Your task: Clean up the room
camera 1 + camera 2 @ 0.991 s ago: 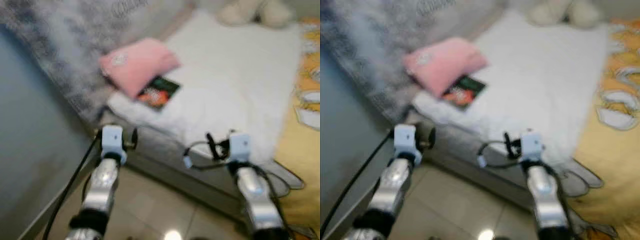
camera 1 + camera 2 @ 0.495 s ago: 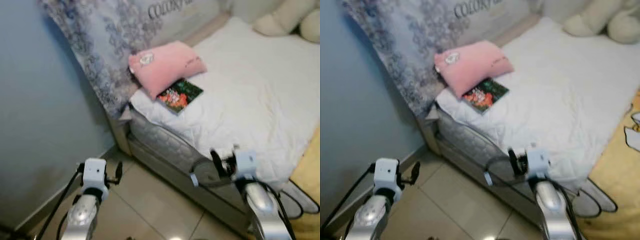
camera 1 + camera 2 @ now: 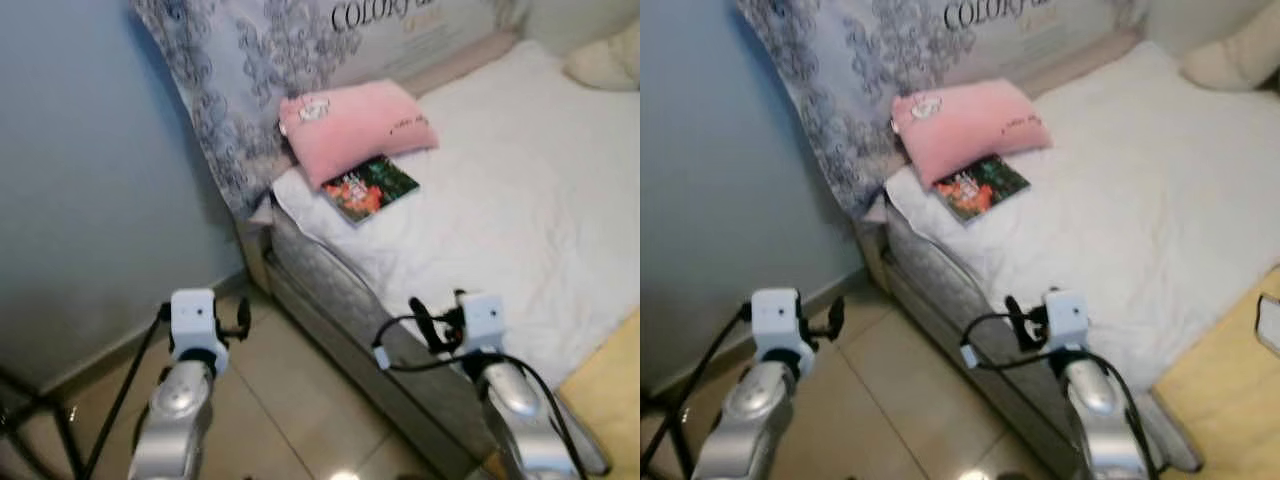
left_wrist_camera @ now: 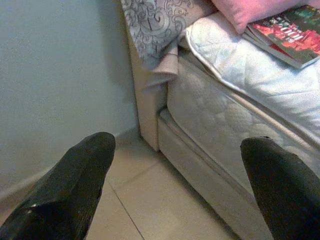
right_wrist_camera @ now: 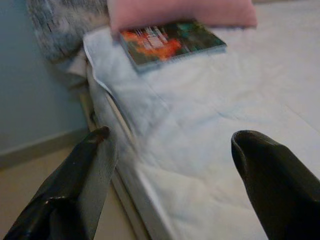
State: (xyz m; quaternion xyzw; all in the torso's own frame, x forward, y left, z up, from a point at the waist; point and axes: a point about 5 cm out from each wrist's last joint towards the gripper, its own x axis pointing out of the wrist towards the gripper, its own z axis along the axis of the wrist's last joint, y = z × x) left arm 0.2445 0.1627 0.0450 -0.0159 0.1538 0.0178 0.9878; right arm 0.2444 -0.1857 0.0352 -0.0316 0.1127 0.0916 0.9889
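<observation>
Facing a bed [image 3: 520,230] with a white cover, the robot stands on a tiled floor [image 3: 290,400] beside a blue wall [image 3: 90,170]. A colourful book [image 3: 370,188] lies near the bed's corner, its far edge tucked under a pink pillow [image 3: 355,125]. Both arms are raised. The left gripper [image 4: 180,190] hangs over the floor, fingers wide apart and empty. The right gripper [image 5: 165,185] hovers at the bed's edge, short of the book, fingers also spread and empty.

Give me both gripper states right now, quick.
Left gripper: open, holding nothing, over the floor by the bed.
Right gripper: open, holding nothing, at the bed edge short of the book.
</observation>
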